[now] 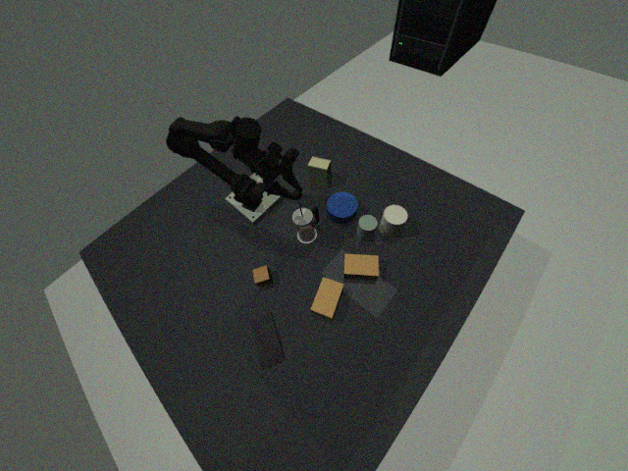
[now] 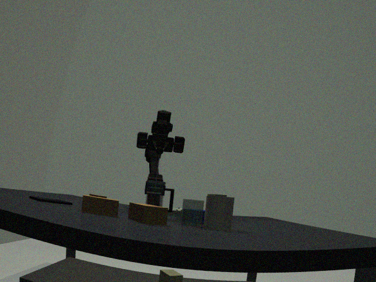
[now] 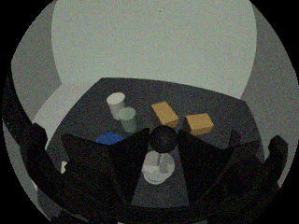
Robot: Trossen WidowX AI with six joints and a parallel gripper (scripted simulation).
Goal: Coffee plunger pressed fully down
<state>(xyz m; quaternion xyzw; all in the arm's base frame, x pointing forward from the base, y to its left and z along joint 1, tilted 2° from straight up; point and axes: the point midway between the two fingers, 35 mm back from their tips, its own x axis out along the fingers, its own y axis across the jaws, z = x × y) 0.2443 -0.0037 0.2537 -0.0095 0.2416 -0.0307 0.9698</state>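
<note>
A dim tabletop scene: the black robot arm is reaching out over a dark mat, and its gripper is closing narrowly around the round black plunger knob of a glass coffee press. The press is standing upright just in front of the arm's white base plate, with a blue round lid just beside it and a pale green cylinder and a white cylinder a little farther off. Three tan blocks, two close together and the small one apart, are lying toward the front of the mat. In the wrist view the dark fingers are flanking the knob on either side, with the press's lid and glass body showing directly below. The thin rod is standing raised above the lid, so the plunger appears not yet pressed. The grasping step seems to be finishing; the next move is calling for a straight, vertical push down the rod's axis, keeping sideways force off the glass so the press neither tips nor slides, before the fingers open to release.
</note>
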